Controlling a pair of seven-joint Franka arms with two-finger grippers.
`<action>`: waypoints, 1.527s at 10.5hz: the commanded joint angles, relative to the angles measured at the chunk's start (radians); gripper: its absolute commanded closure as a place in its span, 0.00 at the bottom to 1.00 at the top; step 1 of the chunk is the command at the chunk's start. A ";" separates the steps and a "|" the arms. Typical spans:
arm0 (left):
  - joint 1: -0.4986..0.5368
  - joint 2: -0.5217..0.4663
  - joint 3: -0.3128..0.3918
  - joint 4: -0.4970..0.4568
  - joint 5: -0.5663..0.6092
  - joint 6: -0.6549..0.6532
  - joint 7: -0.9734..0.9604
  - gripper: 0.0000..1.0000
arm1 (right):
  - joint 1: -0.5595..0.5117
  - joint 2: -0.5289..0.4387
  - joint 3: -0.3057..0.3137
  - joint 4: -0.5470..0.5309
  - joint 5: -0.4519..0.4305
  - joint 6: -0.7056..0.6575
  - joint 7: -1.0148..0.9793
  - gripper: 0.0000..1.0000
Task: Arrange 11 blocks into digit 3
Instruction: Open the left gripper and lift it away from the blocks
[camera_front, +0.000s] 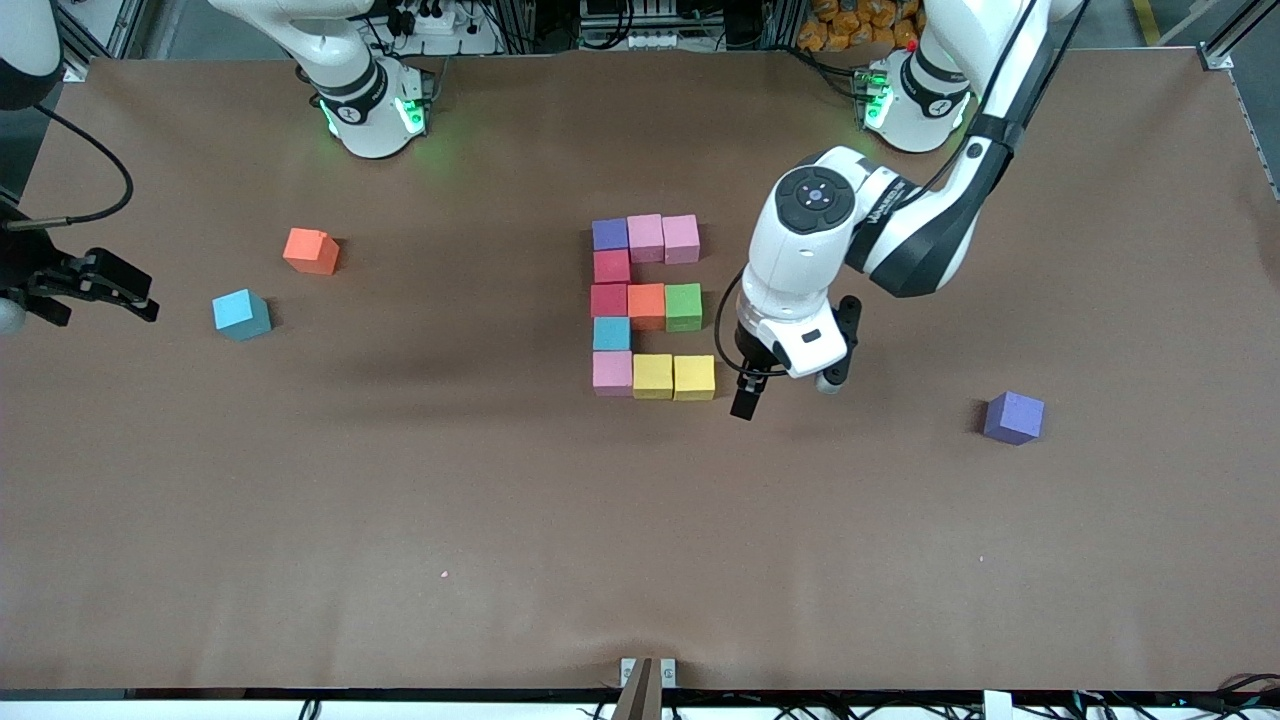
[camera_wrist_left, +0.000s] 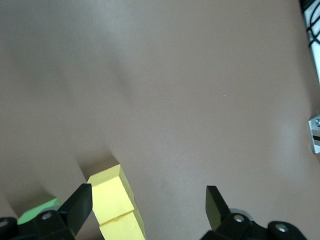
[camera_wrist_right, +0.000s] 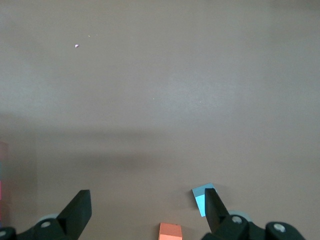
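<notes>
The blocks form a blocky figure (camera_front: 646, 306) at mid-table. Its column holds purple (camera_front: 610, 234), two red (camera_front: 611, 266), light blue (camera_front: 611, 333) and pink (camera_front: 612, 372). Its three bars end in pink (camera_front: 681, 238), green (camera_front: 684, 306) and yellow (camera_front: 694, 377). My left gripper (camera_front: 790, 390) is open and empty beside the yellow end block, toward the left arm's end. In the left wrist view that gripper (camera_wrist_left: 149, 195) has the yellow blocks (camera_wrist_left: 112, 200) by one finger and nothing between its fingers. My right gripper (camera_front: 140, 292) waits open at the right arm's end of the table.
Three loose cubes lie apart from the figure. An orange one (camera_front: 311, 251) and a light blue one (camera_front: 241, 314) lie toward the right arm's end, and both show in the right wrist view by the right gripper (camera_wrist_right: 147, 197). A purple one (camera_front: 1013, 417) lies toward the left arm's end.
</notes>
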 joint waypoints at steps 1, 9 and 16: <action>0.008 -0.041 -0.001 -0.014 0.009 -0.060 0.140 0.00 | -0.007 -0.007 0.004 -0.013 0.002 0.005 0.008 0.00; 0.054 -0.100 0.001 -0.014 0.006 -0.183 0.491 0.00 | -0.004 0.003 0.006 -0.001 -0.018 -0.005 0.013 0.00; 0.111 -0.121 -0.001 0.063 0.001 -0.312 0.755 0.00 | -0.008 0.012 0.007 -0.005 -0.024 0.007 -0.045 0.00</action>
